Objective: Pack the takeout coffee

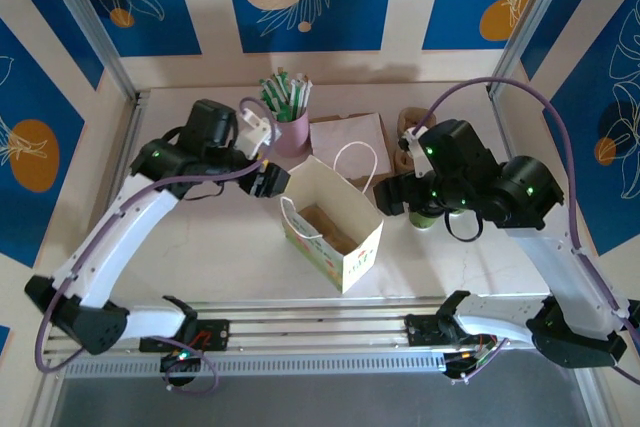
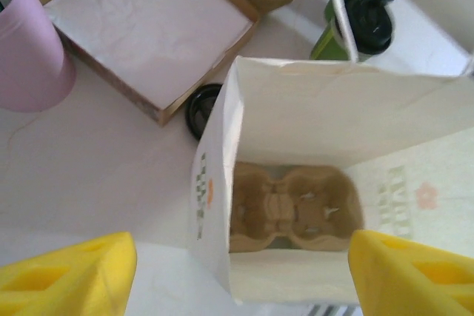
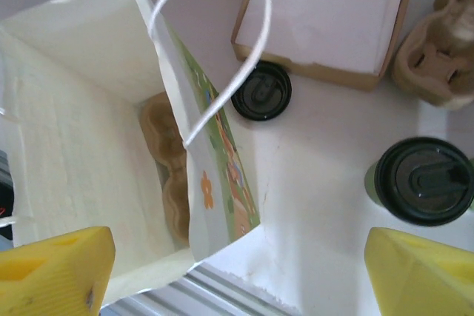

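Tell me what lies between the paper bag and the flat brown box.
A loose black lid lies flat on the table there, in the right wrist view.

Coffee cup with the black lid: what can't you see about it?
- Top view: the coffee cup sits mostly hidden under the right arm.
- Right wrist view: its lid covers whatever is inside, and only a sliver of the green side shows.
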Robot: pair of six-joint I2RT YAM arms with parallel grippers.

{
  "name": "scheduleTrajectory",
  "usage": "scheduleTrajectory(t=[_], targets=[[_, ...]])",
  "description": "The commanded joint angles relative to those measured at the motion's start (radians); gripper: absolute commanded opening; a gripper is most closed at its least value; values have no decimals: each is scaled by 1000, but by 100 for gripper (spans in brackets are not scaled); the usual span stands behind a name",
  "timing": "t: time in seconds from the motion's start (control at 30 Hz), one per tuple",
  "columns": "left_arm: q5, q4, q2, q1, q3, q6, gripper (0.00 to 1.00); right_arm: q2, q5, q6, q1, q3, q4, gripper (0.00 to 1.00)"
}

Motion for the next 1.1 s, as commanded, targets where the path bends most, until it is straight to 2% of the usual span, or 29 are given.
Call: scheduleTrajectory(t=[0.0, 0.23, 0.53, 0.67, 0.77, 0.8, 1.07], targets=[[-133, -55, 64, -56, 89, 75, 76, -30, -51, 21, -16, -29, -18, 87], [-271, -126, 198, -125, 202, 119, 75, -80, -72, 9, -47, -72, -23, 87], [-292, -136, 255, -134, 221, 117, 67, -112, -104, -3, -73, -121, -11, 87], [-306, -143, 275, -135, 245, 106, 55, -119, -113, -3, -80, -142, -3, 87], [-313, -150, 287, -134, 259, 99, 35, -122, -118, -2, -85, -166, 0, 87], [-319, -152, 289, -133, 261, 96, 31, -123, -118, -3, -88, -174, 2, 87], [-395, -202, 270, -130, 260, 20, 12, -105, -38, -19, -178, -295, -8, 88]])
